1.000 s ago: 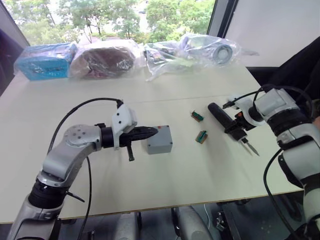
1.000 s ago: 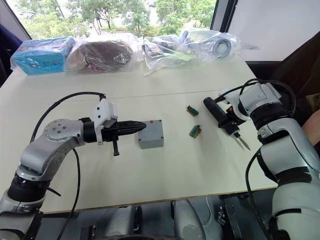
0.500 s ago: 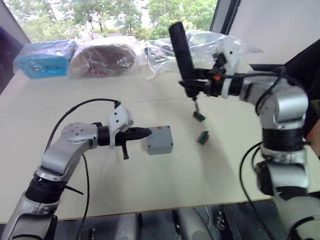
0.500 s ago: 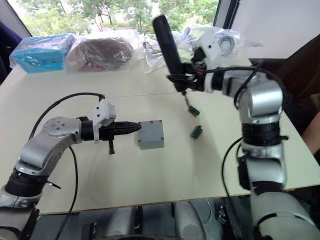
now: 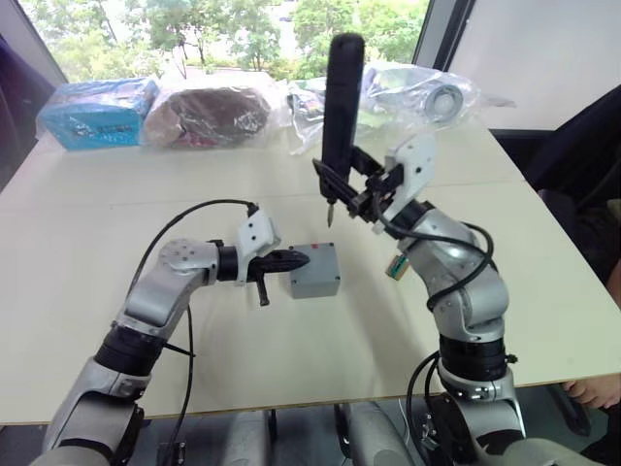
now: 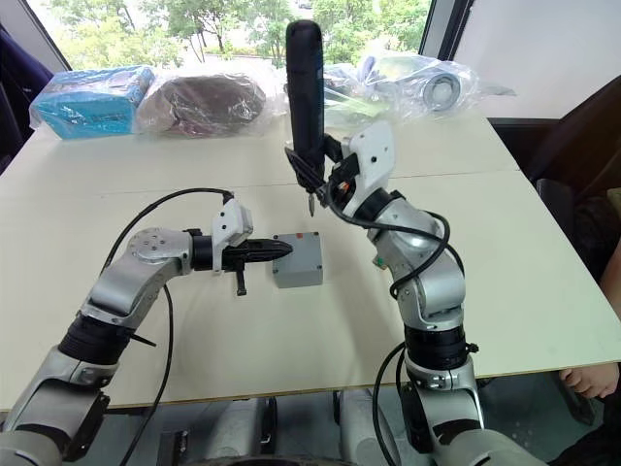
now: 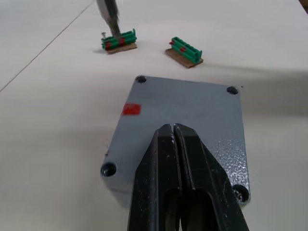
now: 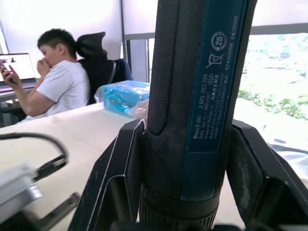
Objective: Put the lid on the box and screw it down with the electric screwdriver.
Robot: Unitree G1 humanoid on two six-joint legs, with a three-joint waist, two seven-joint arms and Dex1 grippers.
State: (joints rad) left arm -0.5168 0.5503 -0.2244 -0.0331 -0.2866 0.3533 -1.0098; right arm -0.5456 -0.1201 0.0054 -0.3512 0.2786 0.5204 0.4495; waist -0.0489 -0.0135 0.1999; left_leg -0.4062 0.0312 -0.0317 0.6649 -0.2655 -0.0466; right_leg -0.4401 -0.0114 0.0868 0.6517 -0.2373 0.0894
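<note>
The grey box (image 5: 314, 282) stands mid-table with the flat grey lid (image 7: 185, 108) on top; the lid shows corner holes and a small red mark (image 7: 131, 109). My left gripper (image 5: 294, 260) is shut, and its fingertips (image 7: 174, 137) rest over the lid's left part from the box's left. My right gripper (image 5: 344, 186) is shut on the black electric screwdriver (image 5: 339, 102). The tool stands upright, and its bit (image 5: 330, 216) hangs above and just behind the box.
Two small green-brown pieces (image 7: 119, 41) (image 7: 185, 49) lie to the right of the box. Plastic-wrapped bundles (image 5: 209, 115) and a blue packet (image 5: 95, 109) line the table's far edge. A seated person (image 8: 53, 82) shows in the right wrist view.
My right arm lifted the screwdriver off the table at the right, turned it upright and swung it left over the box. The left gripper stayed at the box.
</note>
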